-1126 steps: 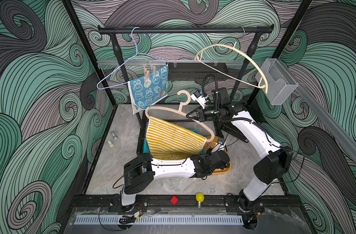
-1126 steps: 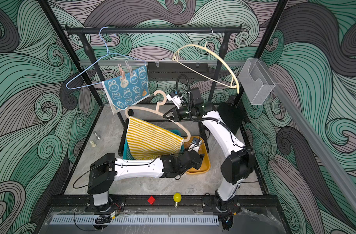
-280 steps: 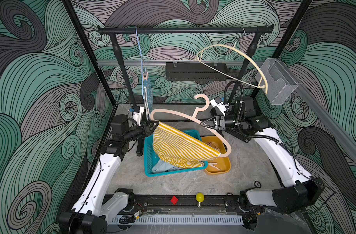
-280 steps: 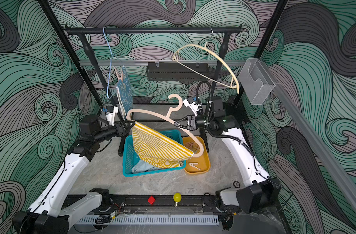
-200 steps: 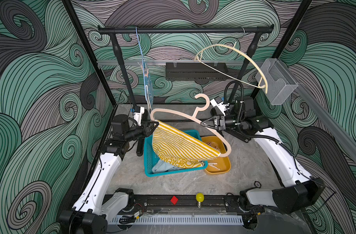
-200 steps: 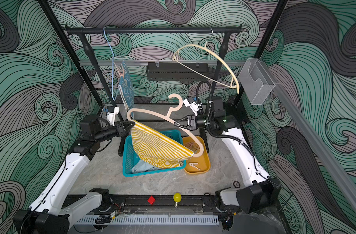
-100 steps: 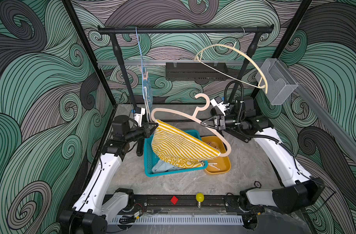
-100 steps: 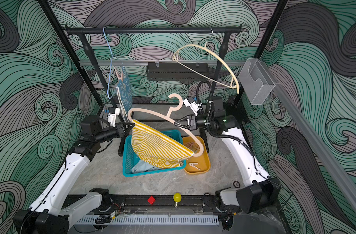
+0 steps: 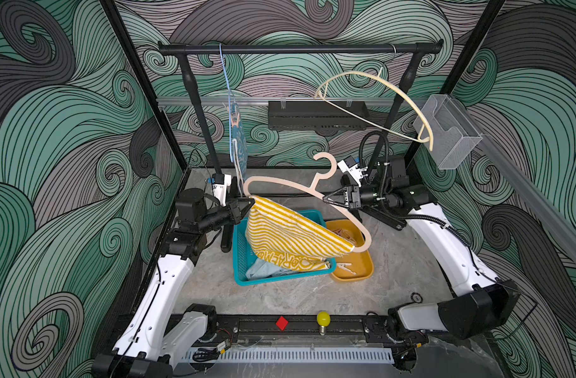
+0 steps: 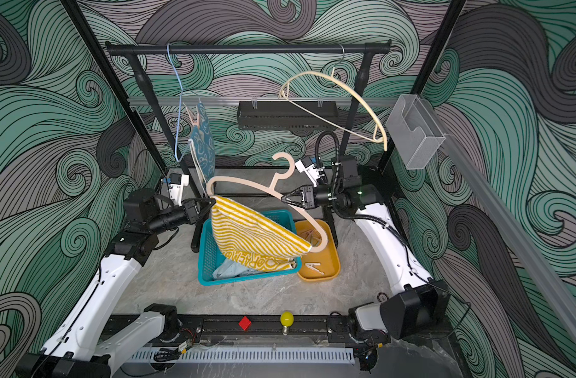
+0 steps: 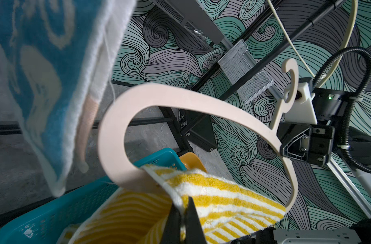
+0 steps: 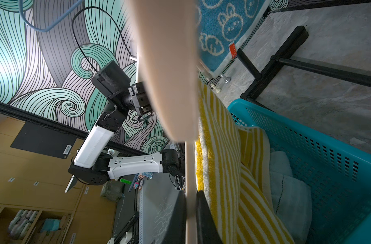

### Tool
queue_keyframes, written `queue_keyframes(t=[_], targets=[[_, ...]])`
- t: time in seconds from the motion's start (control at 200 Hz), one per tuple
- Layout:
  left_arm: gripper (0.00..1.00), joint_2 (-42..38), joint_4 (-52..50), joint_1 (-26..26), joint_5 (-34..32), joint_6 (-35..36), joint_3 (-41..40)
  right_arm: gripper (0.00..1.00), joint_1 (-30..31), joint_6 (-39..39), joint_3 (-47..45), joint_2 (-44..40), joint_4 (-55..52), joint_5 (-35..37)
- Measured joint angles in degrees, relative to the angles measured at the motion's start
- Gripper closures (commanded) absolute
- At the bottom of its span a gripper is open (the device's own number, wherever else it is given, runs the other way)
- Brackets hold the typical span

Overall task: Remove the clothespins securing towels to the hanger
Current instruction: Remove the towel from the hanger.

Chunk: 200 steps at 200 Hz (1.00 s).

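- Loose pegs lie in the tray on the worktop, so part of your job looks done.
- Two pegs pin the bunny towel to the wire hanger, which hangs from the rail. That towel is yours to free later.
- The striped towel drapes over the lower bar of the pink hanger, held in the air above the basket.
- No peg shows on the end near your left arm. At the far end the towel corner meets the hanger tip in front of the tray, and you cannot tell whether a peg grips it there.
- The blue towel lies in the basket, off any hanger.
- A bare cream hanger hangs on the rail.
- Your left tool is pinched together on the striped towel's top edge, just beside the hanger's curved end.
- Your right tool is clamped on the pink hanger's thin upper arm, just below the hook, and carries its weight.
- By my reckoning you are roughly midway: one towel finished, the striped one ready to be drawn off into the basket, the bunny towel untouched.
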Motion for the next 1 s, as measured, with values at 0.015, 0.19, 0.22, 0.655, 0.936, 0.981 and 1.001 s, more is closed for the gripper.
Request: queue_keyframes(t=[0.015, 0.19, 0.22, 0.655, 0.936, 0.981, 1.001], targets=[[1.0, 0.0, -0.1, 0.0, 0.0, 0.0, 0.2, 1.0, 0.0, 0.0, 0.0, 0.0, 0.0, 0.1], [1.0, -0.1, -0.9, -0.4, 0.0, -1.3, 3.0, 1.0, 0.0, -0.1, 0.0, 0.3, -0.2, 0.9], [1.0, -0.1, -1.0, -0.6, 0.0, -1.5, 3.6, 1.0, 0.0, -0.2, 0.0, 0.4, -0.2, 0.9], [1.0, 0.1, -3.9, -2.3, -1.7, -2.8, 12.2, 1.0, 0.0, -0.4, 0.0, 1.0, -0.3, 2.1], [1.0, 1.2, -4.6, -2.3, -5.0, -4.4, 16.5, 1.0, 0.0, -0.8, -1.3, 1.0, -0.1, 2.6], [1.0, 1.2, -4.5, -2.3, -5.5, -4.5, 17.4, 1.0, 0.0, -0.9, -1.7, 1.1, -0.2, 2.8], [1.0, 1.2, -4.5, -2.3, -5.7, -4.5, 17.7, 1.0, 0.0, -0.9, -1.9, 1.1, -0.1, 2.9]])
